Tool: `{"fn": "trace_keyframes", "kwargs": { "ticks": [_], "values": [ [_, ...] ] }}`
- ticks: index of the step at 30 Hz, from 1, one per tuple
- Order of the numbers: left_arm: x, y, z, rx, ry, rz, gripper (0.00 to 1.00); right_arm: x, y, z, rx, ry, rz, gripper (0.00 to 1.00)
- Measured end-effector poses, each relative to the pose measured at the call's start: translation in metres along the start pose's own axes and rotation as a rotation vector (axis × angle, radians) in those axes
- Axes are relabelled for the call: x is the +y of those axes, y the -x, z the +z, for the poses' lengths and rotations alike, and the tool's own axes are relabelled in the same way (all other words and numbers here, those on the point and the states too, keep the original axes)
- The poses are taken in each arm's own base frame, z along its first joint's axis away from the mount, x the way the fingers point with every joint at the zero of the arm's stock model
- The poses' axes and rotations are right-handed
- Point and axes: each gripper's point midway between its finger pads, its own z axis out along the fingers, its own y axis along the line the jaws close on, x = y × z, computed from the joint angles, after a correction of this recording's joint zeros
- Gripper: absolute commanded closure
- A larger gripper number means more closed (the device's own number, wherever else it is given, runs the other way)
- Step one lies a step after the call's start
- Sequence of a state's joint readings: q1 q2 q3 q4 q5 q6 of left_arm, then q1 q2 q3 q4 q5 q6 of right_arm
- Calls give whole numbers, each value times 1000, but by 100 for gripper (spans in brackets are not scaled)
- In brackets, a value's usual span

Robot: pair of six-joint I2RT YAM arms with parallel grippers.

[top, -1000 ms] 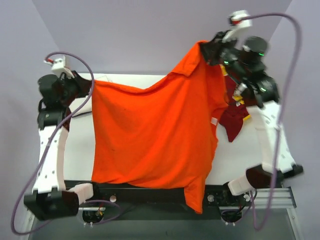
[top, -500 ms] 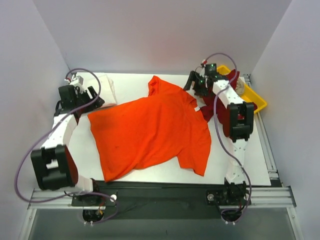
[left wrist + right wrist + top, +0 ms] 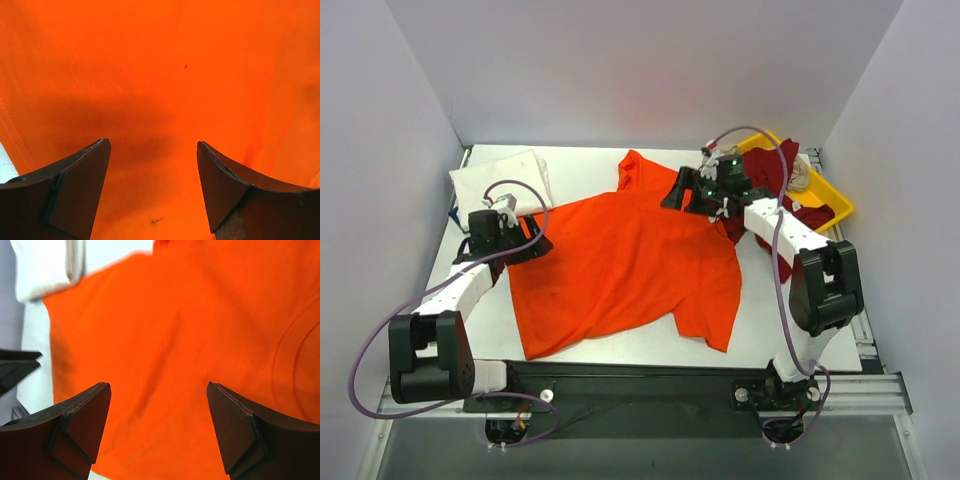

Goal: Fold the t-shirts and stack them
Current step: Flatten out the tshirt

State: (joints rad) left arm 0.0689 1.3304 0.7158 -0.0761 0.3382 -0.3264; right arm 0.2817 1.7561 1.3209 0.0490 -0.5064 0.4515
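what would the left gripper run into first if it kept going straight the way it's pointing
Most likely the orange t-shirt: the left gripper stands open with only that cloth ahead between its fingers. How far off the cloth lies is unclear.

Two slim robot arms, the left arm (image 3: 460,288) and right arm (image 3: 788,228), are built of white shell links joined by chunky black joint housings. Each stands on a black base bolted to the silver mounting rail (image 3: 640,388). A thin purple-grey cable (image 3: 353,368) loops from the rail along each arm. Small green lights (image 3: 728,160) glow on the right arm's end farthest from the rail. The left hand (image 3: 152,144) and right hand (image 3: 158,385) each have two dark, wedge-shaped fingers.
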Motion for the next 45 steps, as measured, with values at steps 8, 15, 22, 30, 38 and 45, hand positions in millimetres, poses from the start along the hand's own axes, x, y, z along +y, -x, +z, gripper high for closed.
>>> {"fn": "trace_keyframes", "kwargs": {
  "ticks": [8,15,22,30,38,45],
  "values": [
    [28,3,0,-34,155,-1,30,-9,-90,11,182,-42,-1,21],
    [69,-5,0,-2,288,-35,37,-29,-84,12,161,-106,-6,21],
    [96,-25,3,72,381,-58,49,-49,-89,14,180,-159,13,21],
    [114,-28,-2,83,455,-68,52,-58,-93,17,193,-176,26,21],
    [124,-28,1,99,477,-82,58,-67,-101,21,216,-192,40,21],
    [126,-27,6,110,465,-93,74,-68,-102,21,217,-192,40,22]
  ]
}}
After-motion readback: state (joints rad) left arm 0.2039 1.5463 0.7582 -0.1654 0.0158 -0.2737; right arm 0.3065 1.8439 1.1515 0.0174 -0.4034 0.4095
